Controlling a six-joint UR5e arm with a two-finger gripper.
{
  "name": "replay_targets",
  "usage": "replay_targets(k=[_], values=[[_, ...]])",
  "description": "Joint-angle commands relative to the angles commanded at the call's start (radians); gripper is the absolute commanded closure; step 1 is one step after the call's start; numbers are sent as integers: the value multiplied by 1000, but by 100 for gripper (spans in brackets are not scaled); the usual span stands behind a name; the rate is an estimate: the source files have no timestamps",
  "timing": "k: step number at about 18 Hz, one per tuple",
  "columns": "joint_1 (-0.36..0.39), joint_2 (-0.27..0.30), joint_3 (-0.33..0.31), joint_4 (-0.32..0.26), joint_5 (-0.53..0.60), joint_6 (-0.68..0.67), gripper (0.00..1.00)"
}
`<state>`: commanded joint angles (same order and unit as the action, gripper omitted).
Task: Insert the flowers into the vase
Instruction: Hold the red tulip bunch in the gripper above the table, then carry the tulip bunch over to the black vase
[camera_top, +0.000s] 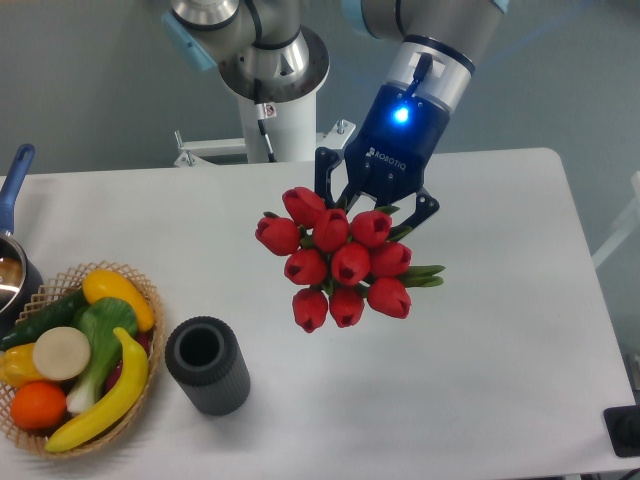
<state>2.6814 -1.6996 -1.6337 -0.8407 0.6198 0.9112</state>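
The flowers (340, 262) are being held above the white bench (480, 330) by the claw (375, 207), whose 2 dark fingers are closed around the stems just behind the buds. About 9 glossy red buds are being shown bunched tightly together, with the heads turned toward the camera and down to the left. A few green leaf tips are sticking out at the right side of the bunch. A blue light is glowing on the claw's body, above the white lettering.

The vase (208, 365) is standing upright on the bench, well apart from the flowers, lower and to the left in the view. Its round mouth is open and facing up, and its ribbed dark sides are being seen from above.

Just left of the vase, a wicker basket (140, 290) is being filled by toy fruit and vegetables, a yellow banana (105, 400) lying nearest the vase. At the far left edge, part of a pot (12, 270) with a blue handle is being cut off by the frame.
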Motion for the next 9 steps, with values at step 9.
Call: replay_targets(k=[9], values=[[-40, -69, 34, 95, -98, 46, 61]])
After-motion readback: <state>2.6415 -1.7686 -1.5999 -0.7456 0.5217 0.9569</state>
